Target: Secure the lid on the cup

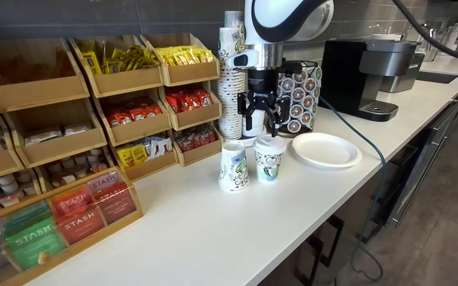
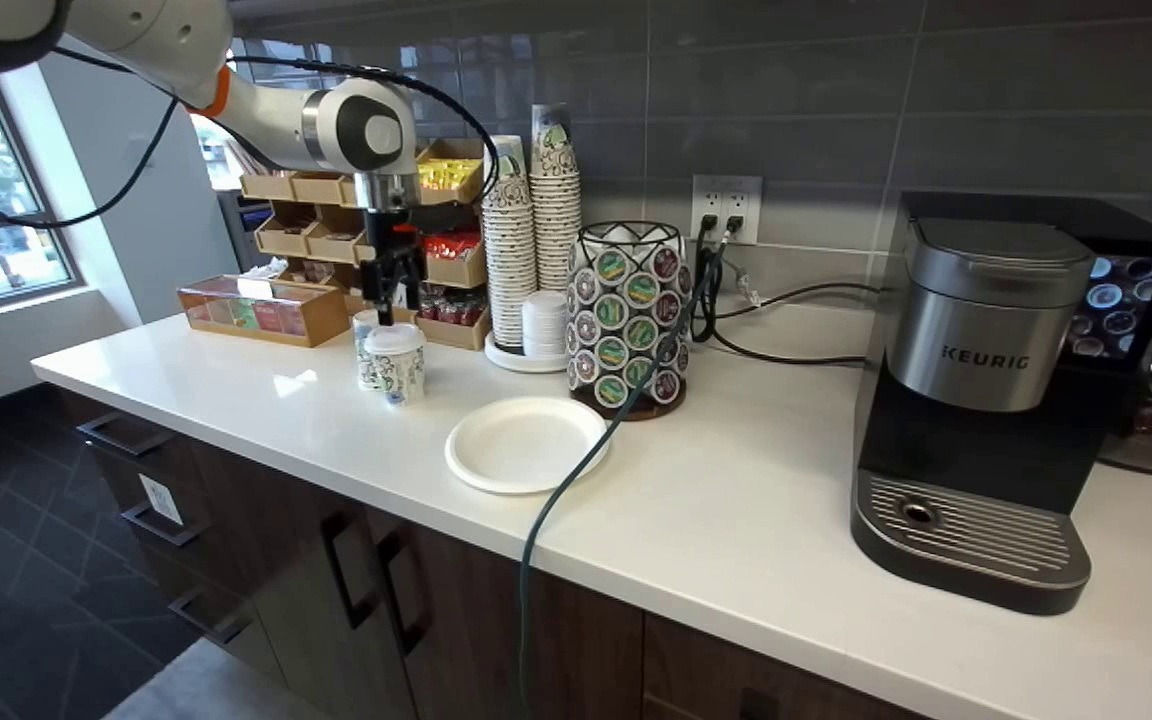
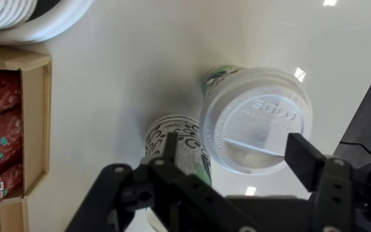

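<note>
Farthest left of the round white plate point(image 1: 326, 148), in both exterior views, a wood-ended box point(image 2: 326, 322) of Stash tea packets point(image 1: 82, 226) stands on the counter point(image 1: 197, 226). Closer to the plate, on that same left side, a Dixie paper cup point(image 1: 233, 169) is set upside down, wide rim below. Next, above and left of the plate, hangs the Robotiq gripper point(image 1: 261, 130), its jaws parted by a clear gap and holding nothing; in the wrist view one of its fingertips point(image 3: 303, 162) overlaps the edge of the Solo Traveler lid point(image 3: 258, 120), and whether it touches cannot be told. Just left of the plate, near it, the lidded paper cup point(image 1: 268, 165) stands upright: white, with black scrollwork and patches of pale green and blue. The lid lies across its mouth and looks level in an exterior view; whether it is pressed home all round cannot be seen. It is white with a soft sheen: a broad stepped rim, SOLO in raised capitals, smaller raised lettering beneath and around, and a straight ridge marking off a shadowed half-moon hollow. Right of the plate, apart from it, stands a Keurig brewer point(image 2: 991, 345), black with a steel-coloured front.
</note>
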Controlling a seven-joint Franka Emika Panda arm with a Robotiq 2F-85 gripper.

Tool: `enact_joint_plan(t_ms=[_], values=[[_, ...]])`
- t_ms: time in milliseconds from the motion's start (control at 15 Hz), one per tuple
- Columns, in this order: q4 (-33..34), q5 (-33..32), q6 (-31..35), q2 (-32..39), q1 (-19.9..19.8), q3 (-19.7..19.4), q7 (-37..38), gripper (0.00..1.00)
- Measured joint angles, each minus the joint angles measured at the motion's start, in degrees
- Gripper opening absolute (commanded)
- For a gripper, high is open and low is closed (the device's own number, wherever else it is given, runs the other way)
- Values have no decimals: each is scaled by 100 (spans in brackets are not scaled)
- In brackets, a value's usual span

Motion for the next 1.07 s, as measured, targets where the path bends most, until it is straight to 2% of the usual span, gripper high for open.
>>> enact_joint_plan(t_ms=[267,533,800,1067], values=[[-15,11,-40,-141,-7,-7,14,100],[-284,395,-400,-590,-109,-27,658,100],[-1244,1261,-350,-1308,-424,-96,938,100],[-2337,2140,-219,-2192,-638,-324,1128,100]])
